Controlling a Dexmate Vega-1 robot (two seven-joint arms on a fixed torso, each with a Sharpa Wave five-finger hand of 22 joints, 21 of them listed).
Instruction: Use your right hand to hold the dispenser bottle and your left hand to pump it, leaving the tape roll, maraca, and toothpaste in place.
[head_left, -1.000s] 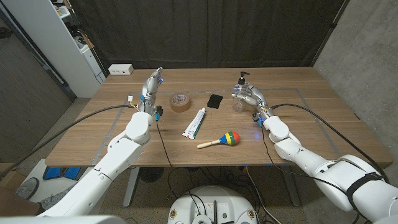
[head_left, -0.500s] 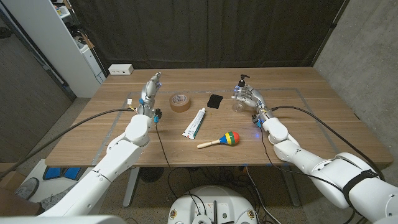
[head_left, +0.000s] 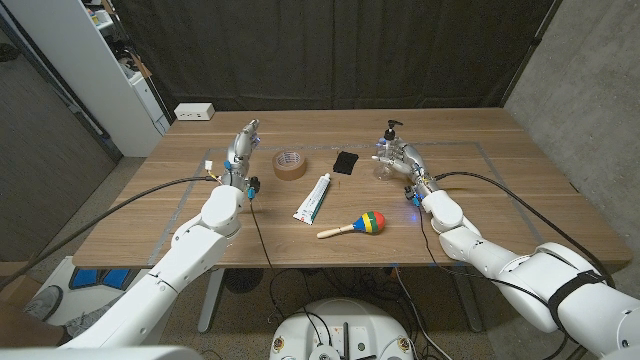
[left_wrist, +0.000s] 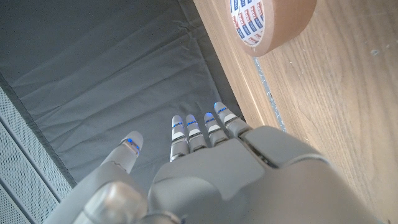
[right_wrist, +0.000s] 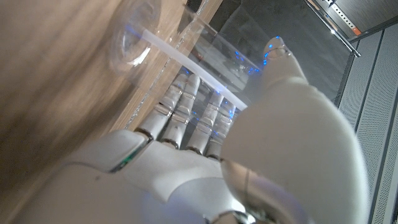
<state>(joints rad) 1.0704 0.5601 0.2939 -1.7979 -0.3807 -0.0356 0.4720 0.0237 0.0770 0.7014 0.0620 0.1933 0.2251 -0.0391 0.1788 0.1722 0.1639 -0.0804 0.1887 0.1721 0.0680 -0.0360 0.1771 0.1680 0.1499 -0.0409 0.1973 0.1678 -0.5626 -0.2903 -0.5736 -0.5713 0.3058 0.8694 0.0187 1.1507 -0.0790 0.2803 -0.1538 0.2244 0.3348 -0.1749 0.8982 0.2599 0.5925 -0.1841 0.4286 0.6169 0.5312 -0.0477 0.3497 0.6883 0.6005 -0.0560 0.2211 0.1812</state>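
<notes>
Over the last second the right hand (head_left: 402, 157) has stayed at the clear dispenser bottle (head_left: 387, 152) and has its fingers (right_wrist: 186, 109) curled round the bottle's body, thumb on the opposite side; the right wrist view shows the transparent wall and dip tube just beyond the fingers. Contact looks made, though whether the grip is firm I cannot tell. The bottle stands upright toward the far right of the wooden surface (head_left: 500, 200), black pump head on top, unpressed. The left hand (head_left: 243, 143) has sunk slightly: fingers straight and slightly apart, holding nothing, hovering just left of the tape roll (head_left: 290, 165), well apart from the bottle. Toothpaste tube (head_left: 313, 197) and maraca (head_left: 355, 226) lie undisturbed nearer than the tape roll. Judgement: hold step nearly done; pumping awaits the left arm crossing over.
</notes>
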